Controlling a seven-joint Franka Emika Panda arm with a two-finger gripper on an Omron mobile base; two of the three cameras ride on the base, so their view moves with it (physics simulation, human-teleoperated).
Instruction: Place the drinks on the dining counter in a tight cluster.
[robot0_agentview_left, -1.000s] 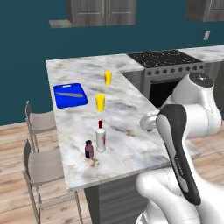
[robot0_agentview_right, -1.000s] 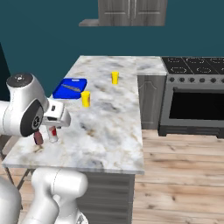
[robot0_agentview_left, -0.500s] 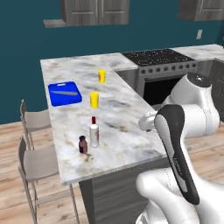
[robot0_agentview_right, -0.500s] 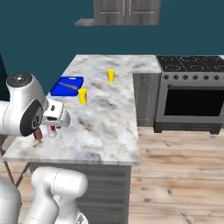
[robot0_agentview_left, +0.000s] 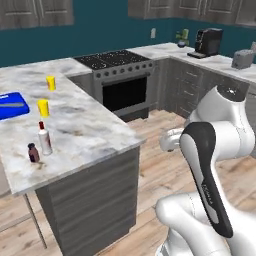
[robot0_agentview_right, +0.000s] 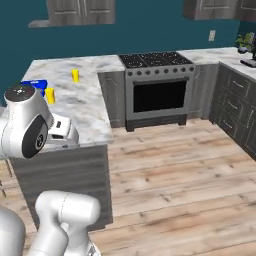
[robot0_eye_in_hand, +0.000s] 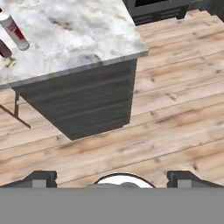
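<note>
Teal walls, grey panelled cabinets and a pale wood-plank floor (robot0_agentview_left: 150, 125) are recorded around a dark range with a glass oven door (robot0_agentview_left: 124, 92). Veined white-grey marble forms the top of the desk (robot0_agentview_left: 90, 127), with dark grey panelled sides beneath.

The hand (robot0_eye_in_hand: 113, 177) is recorded over the plank floor, past the corner of the desk, with its two dark fingertips set wide apart and nothing between them.

Ahead of the hand and to its left, on the marble near the desk's edge: a tall white bottle (robot0_agentview_left: 44, 139), cylindrical, red-capped, with a red label whose writing cannot be read. Just beside it, apart from it, a short dark maroon bottle (robot0_agentview_left: 33, 152). Both are also seen at the upper left corner of the hand view.

Farther along the desk: two small yellow cups (robot0_agentview_left: 43, 107), and a flat blue tray (robot0_agentview_left: 11, 104) of rectangular form.
</note>
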